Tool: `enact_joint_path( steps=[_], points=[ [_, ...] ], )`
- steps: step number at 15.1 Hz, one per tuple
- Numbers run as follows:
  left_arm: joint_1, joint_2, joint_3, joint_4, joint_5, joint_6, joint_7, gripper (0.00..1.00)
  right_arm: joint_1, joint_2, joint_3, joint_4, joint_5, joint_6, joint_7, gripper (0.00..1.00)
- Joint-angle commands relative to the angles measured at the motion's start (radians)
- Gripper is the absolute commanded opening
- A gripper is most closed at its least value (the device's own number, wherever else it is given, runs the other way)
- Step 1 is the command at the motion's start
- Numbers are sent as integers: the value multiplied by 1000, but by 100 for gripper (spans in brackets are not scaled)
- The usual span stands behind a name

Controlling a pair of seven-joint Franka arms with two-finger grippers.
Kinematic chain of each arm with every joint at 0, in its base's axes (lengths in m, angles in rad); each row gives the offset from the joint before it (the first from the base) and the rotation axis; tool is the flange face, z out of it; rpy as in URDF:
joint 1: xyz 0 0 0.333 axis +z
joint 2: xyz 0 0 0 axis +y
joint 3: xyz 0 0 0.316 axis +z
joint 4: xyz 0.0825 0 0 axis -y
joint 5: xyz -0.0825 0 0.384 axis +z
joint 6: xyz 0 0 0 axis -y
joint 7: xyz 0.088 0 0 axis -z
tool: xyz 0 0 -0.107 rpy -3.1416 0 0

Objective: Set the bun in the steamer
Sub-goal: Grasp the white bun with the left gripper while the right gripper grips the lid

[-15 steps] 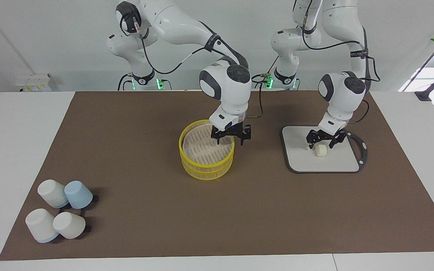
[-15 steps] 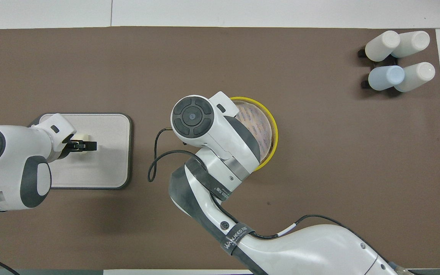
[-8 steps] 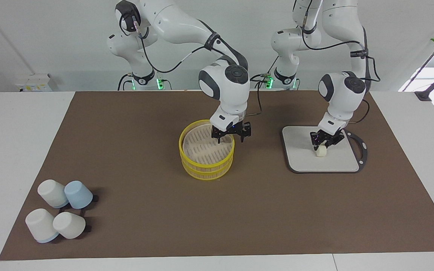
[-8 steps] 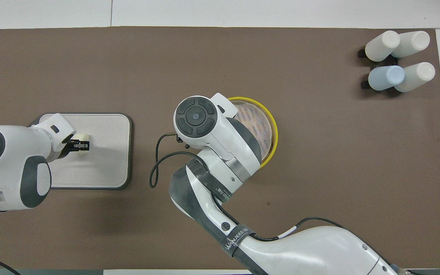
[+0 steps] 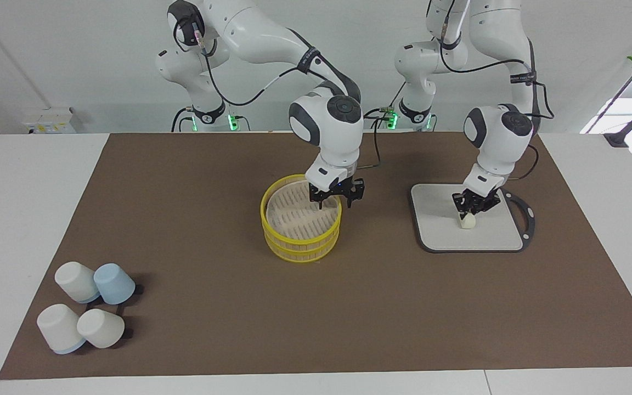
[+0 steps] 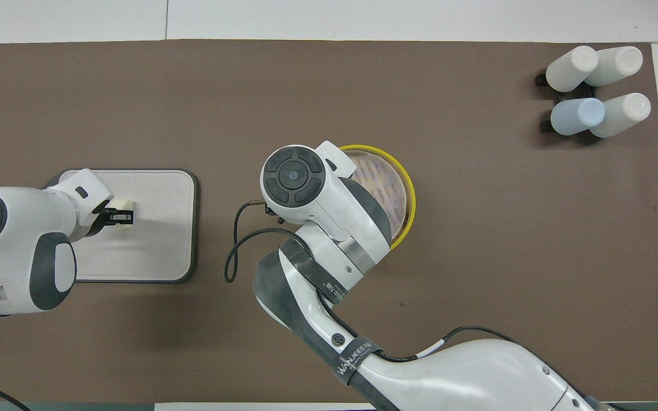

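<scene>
The brown mat point(image 5: 316, 307) covers most of the table, and in its middle stands the steamer point(image 5: 300, 219), two yellow-rimmed tiers with the slatted floor of the upper one bare. Toward the left arm's end lies the grey board point(image 5: 491, 236); toward the right arm's end, well apart from both and farther from the robots, a cluster of upturned cups point(image 5: 88, 312). The right gripper point(image 5: 336, 196) sits low at the steamer's rim on the side nearer the grey board, fingers spread — one tip inside the basket, one outside, as far as the facing view tells — and whether it grips the rim I cannot tell. The left gripper point(image 5: 470, 207) is down on the board, fingers pinching the bun point(image 5: 467, 220), which rests on or just above the board's surface; the contact under it is too small to read. The step in hand, as I judge it, is the lift. Done well, it goes straight up until the bun is clear of the board's dark rim, then across the mat at a height above the steamer's upper rim — a soft lump may slip or deform, so no sudden swing. The drop should aim for the slatted floor away from the right gripper's inner finger.
</scene>
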Motion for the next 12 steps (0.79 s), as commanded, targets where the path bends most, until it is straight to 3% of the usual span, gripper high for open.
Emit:
enact_joint_path(
  steps=[1, 9, 12],
  points=[
    [-13, 0, 8, 58, 13, -81, -7, 22, 16, -31, 0, -43, 20, 11, -12, 77],
    [-27, -135, 2, 279, 5, -533, -32, 22, 14, -34, 0, -46, 20, 15, -16, 69],
    [-26, -175, 2, 363, 2, -680, -32, 22, 13, -34, 0, -46, 20, 20, -18, 53]
  ],
)
